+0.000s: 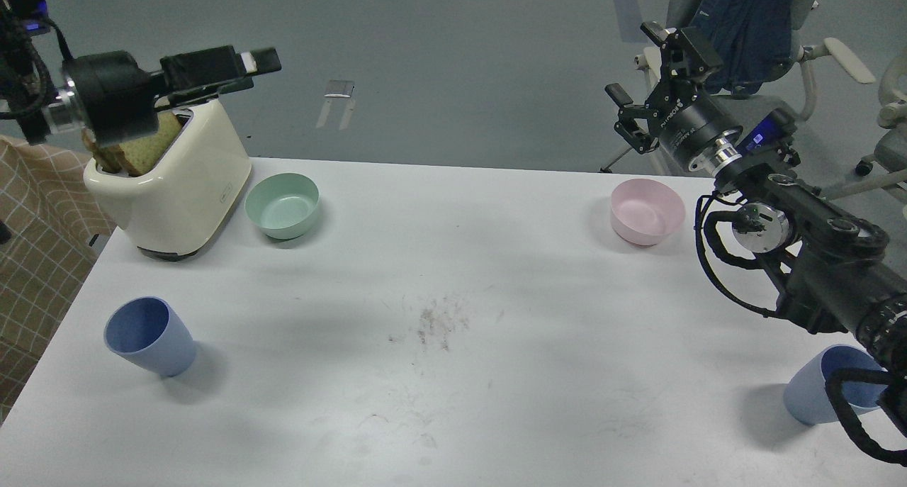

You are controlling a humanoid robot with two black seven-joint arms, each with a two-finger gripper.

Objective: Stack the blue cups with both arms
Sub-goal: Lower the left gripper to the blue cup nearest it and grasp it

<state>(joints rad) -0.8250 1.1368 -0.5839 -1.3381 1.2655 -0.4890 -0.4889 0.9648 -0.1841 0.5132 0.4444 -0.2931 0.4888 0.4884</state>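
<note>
Although both arms were raised above the white tabletop (453,373), neither touched a cup. The two blue cups stood well apart at the near corners. The left cup (150,336) was a matte periwinkle tumbler with no handle, tapering to a narrow base, its inside a darker blue; it stood upright on the near-left part of the tabletop. The right cup (815,395) matched it in colour and shape, standing at the near-right edge, partly hidden behind the right arm's black cable and lower links.

The left tool (248,62) hung high at the far left, above a cream toaster (177,189) that held slices of bread (145,150). It pointed toward the right, and seen edge-on its fingers could not be told apart — whether they were together or parted I cannot tell. The right tool (648,83) was lifted over the far-right edge of the tabletop, its two fingers plainly spread apart with nothing between them.

A mint-green bowl (283,205) sat just beside the toaster, and a pale pink bowl (647,211) sat at the far right, near the right wrist. Faint dark scuffs (439,324) marked the middle of the tabletop. Behind the right arm stood an office chair (765,26) draped with dark blue cloth.
</note>
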